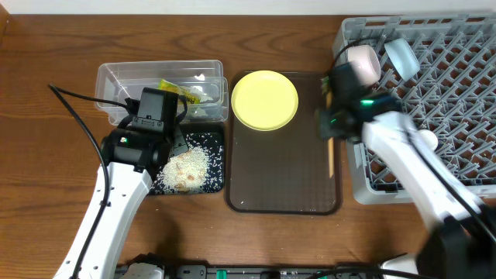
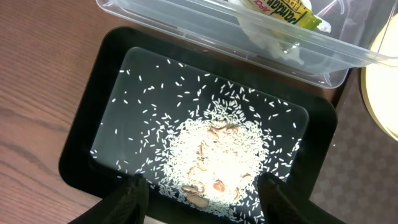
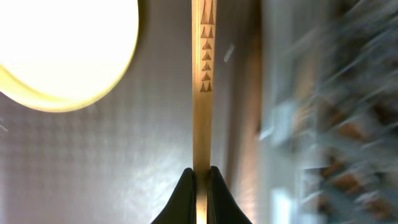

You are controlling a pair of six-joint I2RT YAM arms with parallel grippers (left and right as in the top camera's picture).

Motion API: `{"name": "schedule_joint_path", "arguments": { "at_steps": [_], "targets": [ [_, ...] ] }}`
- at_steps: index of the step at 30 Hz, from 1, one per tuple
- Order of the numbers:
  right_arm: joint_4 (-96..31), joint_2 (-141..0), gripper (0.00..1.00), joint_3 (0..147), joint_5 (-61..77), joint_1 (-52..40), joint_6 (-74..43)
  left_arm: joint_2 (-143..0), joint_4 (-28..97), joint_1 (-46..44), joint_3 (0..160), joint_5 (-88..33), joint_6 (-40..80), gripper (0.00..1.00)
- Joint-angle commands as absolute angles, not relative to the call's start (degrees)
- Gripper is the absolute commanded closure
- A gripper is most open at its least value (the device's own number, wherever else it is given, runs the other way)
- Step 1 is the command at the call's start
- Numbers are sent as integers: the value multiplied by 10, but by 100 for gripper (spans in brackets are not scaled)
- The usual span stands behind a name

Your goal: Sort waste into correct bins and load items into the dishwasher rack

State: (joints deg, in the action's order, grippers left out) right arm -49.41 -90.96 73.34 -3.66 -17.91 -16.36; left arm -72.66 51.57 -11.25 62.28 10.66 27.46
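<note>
Right gripper (image 3: pixel 200 173) pinches a chopstick (image 3: pixel 202 93) beside the yellow plate (image 3: pixel 62 50)

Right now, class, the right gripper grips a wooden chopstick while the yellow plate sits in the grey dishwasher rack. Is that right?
Not quite. The overhead view shows the yellow plate lying on the brown serving tray, not in the grey dishwasher rack. The rest holds: the right gripper is shut on a wooden chopstick.
</note>
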Motion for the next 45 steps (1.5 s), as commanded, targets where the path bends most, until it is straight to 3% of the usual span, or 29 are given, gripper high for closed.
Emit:
{"name": "schedule_joint_path", "arguments": {
  "at_steps": [1, 9, 17, 25, 30, 36, 45],
  "targets": [
    [-484, -865, 99, 747, -45, -136, -62, -730, 516, -109, 628, 107, 284, 40],
    [-488, -888, 99, 746, -45, -59, -25, -730, 516, -109, 628, 107, 284, 40],
    [-486, -950, 99, 746, -36, -53, 20, -730, 516, -109, 628, 107, 284, 40],
    [-460, -936, 69, 762, -20, -58, 17, -730, 516, -109, 628, 107, 284, 40],
    [-398, -917, 60, 776, 73, -86, -26, -730, 516, -109, 628, 107, 284, 40],
    [-325, -941, 54, 766, 77, -150, -100, -730, 516, -109, 628, 107, 284, 40],
    [-244, -1064, 54, 766, -67, -235, -193, -730, 517, -109, 627, 107, 284, 40]
  ]
}}
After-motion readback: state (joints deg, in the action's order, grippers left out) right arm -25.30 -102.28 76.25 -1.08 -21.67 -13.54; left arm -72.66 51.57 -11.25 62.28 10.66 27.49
